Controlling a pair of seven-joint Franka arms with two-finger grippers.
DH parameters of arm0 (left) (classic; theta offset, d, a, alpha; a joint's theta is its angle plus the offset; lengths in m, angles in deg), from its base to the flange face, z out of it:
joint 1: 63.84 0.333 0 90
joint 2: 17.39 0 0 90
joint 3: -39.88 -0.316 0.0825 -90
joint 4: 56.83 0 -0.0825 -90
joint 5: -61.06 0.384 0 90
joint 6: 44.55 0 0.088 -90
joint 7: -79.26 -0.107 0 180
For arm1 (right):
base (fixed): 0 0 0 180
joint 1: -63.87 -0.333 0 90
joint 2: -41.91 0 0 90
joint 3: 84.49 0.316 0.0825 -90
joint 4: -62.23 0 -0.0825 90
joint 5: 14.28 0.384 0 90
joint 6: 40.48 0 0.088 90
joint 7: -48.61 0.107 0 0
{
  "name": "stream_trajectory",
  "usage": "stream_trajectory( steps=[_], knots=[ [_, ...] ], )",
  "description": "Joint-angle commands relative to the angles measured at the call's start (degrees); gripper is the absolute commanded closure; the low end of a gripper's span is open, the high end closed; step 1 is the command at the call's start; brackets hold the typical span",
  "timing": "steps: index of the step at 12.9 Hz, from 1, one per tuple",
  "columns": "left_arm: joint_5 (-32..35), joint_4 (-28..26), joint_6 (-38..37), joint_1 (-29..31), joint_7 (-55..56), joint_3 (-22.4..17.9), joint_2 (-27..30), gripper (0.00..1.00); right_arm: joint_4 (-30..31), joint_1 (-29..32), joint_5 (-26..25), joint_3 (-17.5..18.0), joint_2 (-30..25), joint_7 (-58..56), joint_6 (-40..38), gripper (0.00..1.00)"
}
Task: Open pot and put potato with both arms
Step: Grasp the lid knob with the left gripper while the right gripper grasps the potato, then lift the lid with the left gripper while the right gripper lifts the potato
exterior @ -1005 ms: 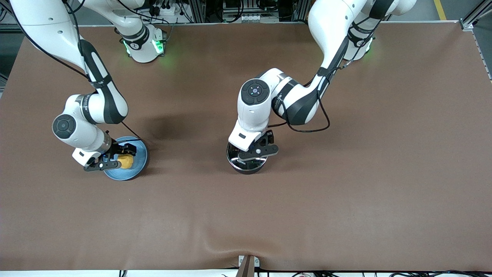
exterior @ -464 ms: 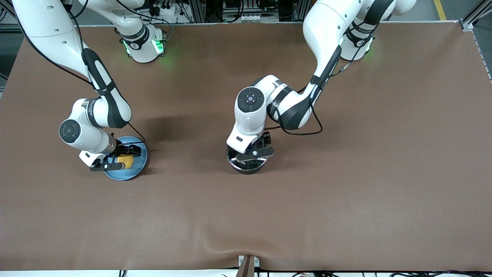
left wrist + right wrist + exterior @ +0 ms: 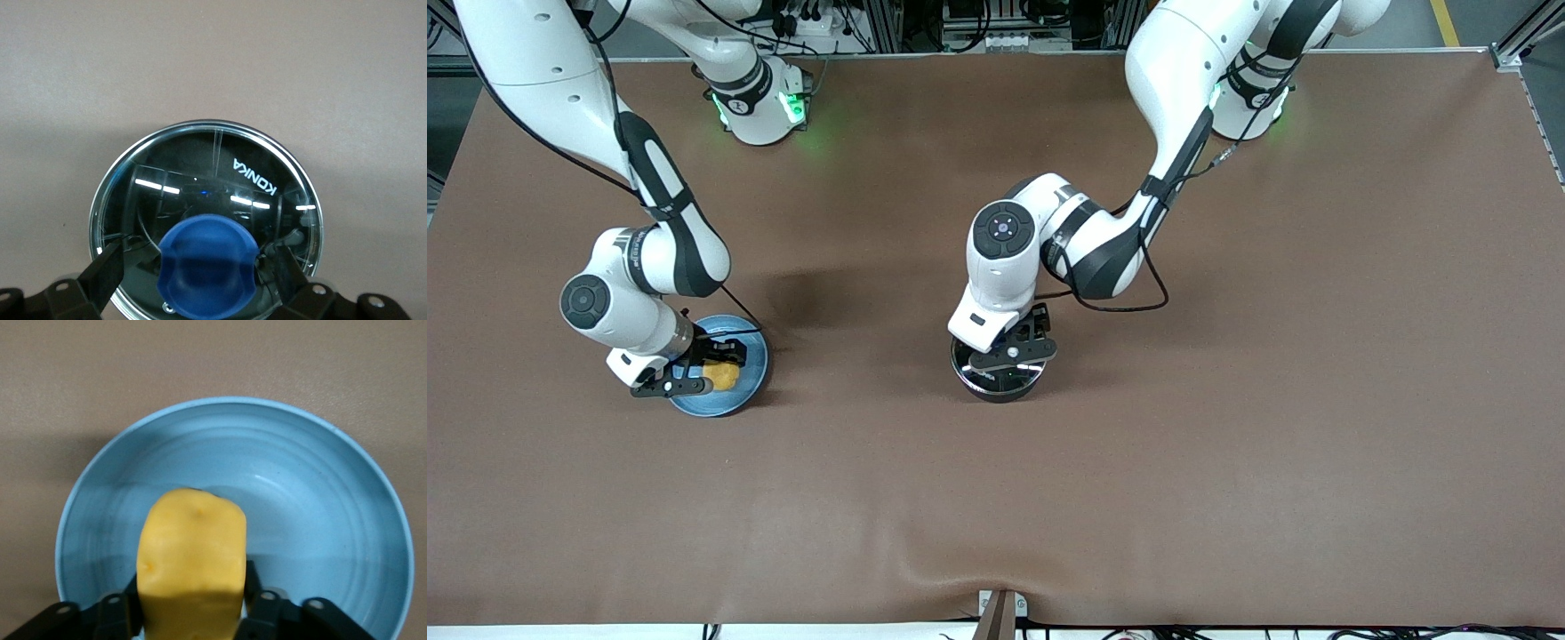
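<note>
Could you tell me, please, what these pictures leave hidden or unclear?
- Pot: its handle is unseen in the front view, under the left arm.
- Left pincer, open beside the lid knob: fingertip contact is unclear.
- Potato on the plate: its lower end is cut off inside the closing right pincer.

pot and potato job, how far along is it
Done: nothing finished. The glass lid still sits on the pot. In hand: the right end effector is closing on the potato, low in the blue plate; the left end effector is open, its fingers either side of the lid's blue knob. Left: grip the knob, lift the lid, put the potato in.
</note>
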Motion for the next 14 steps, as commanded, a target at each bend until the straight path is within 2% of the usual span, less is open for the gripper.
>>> stream_trajectory(
  steps=[1, 4, 6, 8, 9, 11, 14],
  knots=[
    [-0.9, 1.8, 0.2, -0.3, 0.0, -0.1, -1.2, 0.0, -0.1, 1.1, 0.9, 0.3, -2.3, -0.5, -0.7, 1.0],
    [-0.9, 1.7, 0.2, -0.1, -1.1, 0.2, -1.4, 0.1, -0.4, 1.9, 0.9, 0.3, -6.8, -2.4, -5.7, 1.0],
    [-1.9, 1.7, 0.2, -0.1, -1.2, 0.1, -1.5, 0.25, -0.5, 2.5, 0.9, 0.3, -9.3, -2.5, -8.2, 1.0],
    [-2.1, 1.3, 0.2, 0.0, -1.2, 0.2, -1.5, 0.34, -0.8, 2.6, 0.9, 0.3, -12.4, -2.5, -11.5, 1.0],
    [-2.6, 1.3, 0.1, 0.1, -1.2, 0.2, -1.4, 0.53, -0.8, 2.5, 0.9, 0.3, -14.4, -2.5, -13.4, 1.0],
    [-3.8, 1.2, -0.5, 0.4, -2.0, 0.1, -0.8, 1.0, -0.8, 2.3, 0.9, 0.3, -18.0, -2.5, -16.5, 1.0],
    [-3.2, 1.2, -2.6, 0.9, -2.1, -0.2, 1.9, 1.0, -0.7, 1.2, 0.9, 0.3, -22.5, -2.5, -20.0, 1.0]
  ],
)
